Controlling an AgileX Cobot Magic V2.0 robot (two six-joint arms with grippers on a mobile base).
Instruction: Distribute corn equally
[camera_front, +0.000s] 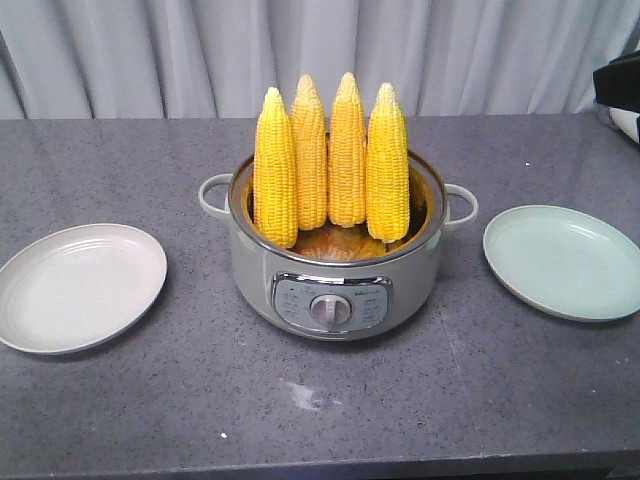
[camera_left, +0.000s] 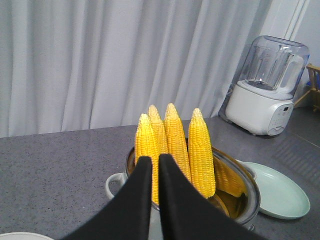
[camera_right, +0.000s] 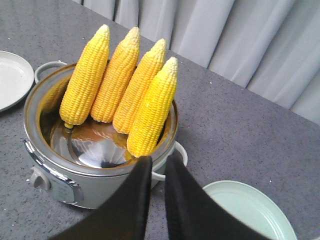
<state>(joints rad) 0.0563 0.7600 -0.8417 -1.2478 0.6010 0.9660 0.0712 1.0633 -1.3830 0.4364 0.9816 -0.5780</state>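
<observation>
Several yellow corn (camera_front: 330, 160) cobs stand upright, tips up, side by side in a grey electric pot (camera_front: 330, 290) at the table's middle. A white plate (camera_front: 75, 285) lies to the pot's left and a pale green plate (camera_front: 565, 262) to its right, both bare. In the left wrist view my left gripper (camera_left: 155, 161) hovers short of the corn (camera_left: 200, 150), shut with nothing held. My right gripper (camera_right: 158, 161) hangs high up to the pot's right, well away from the corn (camera_right: 152, 107), also shut and holding nothing. Only my right gripper shows in the front view.
A white blender (camera_left: 267, 92) with a clear jug stands at the table's far right, and part of it shows at the front view's right edge (camera_front: 620, 95). A grey curtain hangs behind the table. The pot's control knob (camera_front: 330, 310) faces the front.
</observation>
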